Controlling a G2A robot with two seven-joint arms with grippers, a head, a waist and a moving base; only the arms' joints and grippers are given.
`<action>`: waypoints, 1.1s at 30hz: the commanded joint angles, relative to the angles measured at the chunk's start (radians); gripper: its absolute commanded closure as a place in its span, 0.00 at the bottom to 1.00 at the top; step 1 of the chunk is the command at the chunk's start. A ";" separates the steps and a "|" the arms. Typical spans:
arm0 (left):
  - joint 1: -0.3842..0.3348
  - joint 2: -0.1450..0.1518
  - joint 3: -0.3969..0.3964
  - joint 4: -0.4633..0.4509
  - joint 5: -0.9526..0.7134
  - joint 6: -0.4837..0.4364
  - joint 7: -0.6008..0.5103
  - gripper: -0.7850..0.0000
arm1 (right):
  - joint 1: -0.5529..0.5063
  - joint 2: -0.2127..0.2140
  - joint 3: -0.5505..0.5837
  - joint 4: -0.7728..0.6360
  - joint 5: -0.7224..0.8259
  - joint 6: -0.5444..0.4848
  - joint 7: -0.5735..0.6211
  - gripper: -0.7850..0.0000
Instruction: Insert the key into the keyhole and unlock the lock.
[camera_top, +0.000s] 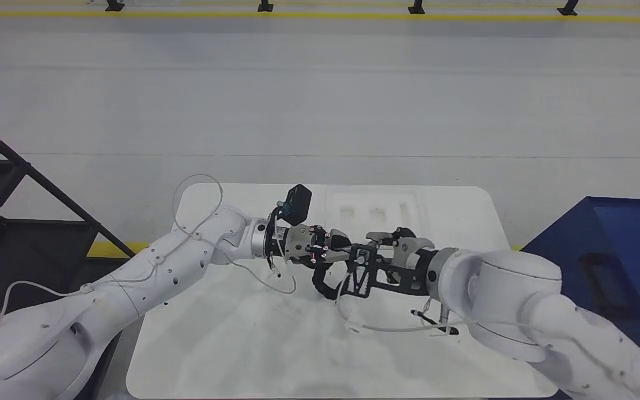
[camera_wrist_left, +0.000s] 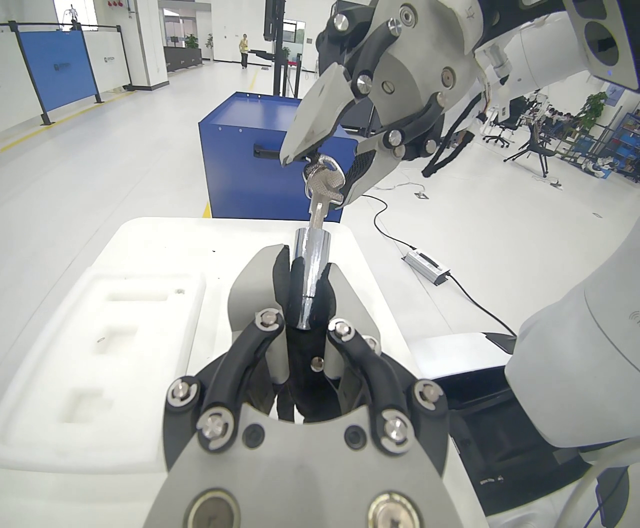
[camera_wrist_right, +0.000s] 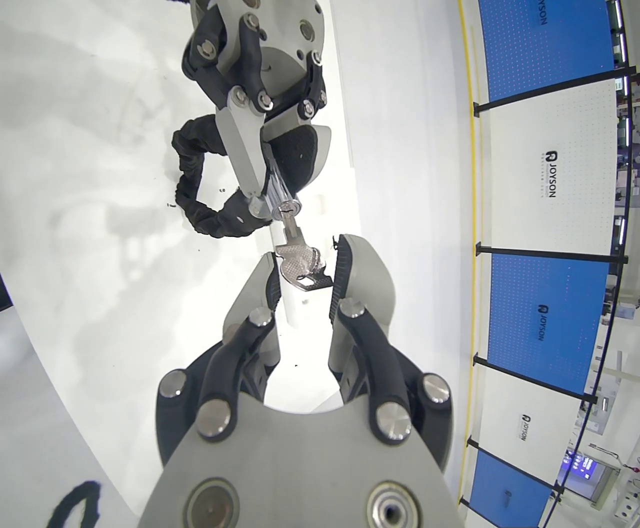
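- My right gripper (camera_wrist_right: 306, 270) is closing around the bow of the key (camera_wrist_right: 296, 262). One pad is near the bow's edge, the other near the spare key and ring (camera_wrist_right: 317, 272) hanging with it.
- My left gripper (camera_wrist_left: 305, 267) is clamped on the lock (camera_wrist_left: 311, 280), its chrome barrel lying along the pads with the keyhole (camera_wrist_right: 285, 209) facing my right wrist.
- The key's blade is in the keyhole, with a short stretch of it bare between bow and barrel.
- The lock's black cable (camera_wrist_right: 189, 185) loops down towards the table (camera_top: 250, 340).
- Risks, as I judge them:
  - If the blade is not fully seated, turning now may jam or bend it.
  - The spare key between my pads could let the bow slip.
  - The smooth barrel may spin in my left pads instead of unlocking.
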 joint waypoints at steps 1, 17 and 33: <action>0.000 0.000 0.000 -0.001 -0.002 0.000 -0.001 1.00 | -0.001 -0.001 -0.001 -0.003 -0.002 0.003 -0.004 0.86; 0.000 0.002 0.000 -0.019 0.019 0.000 -0.001 1.00 | -0.018 -0.011 0.053 0.059 0.178 0.125 -0.022 1.00; -0.006 -0.002 0.000 -0.029 0.064 0.000 0.005 1.00 | -0.046 -0.023 0.131 0.151 0.513 0.341 -0.035 1.00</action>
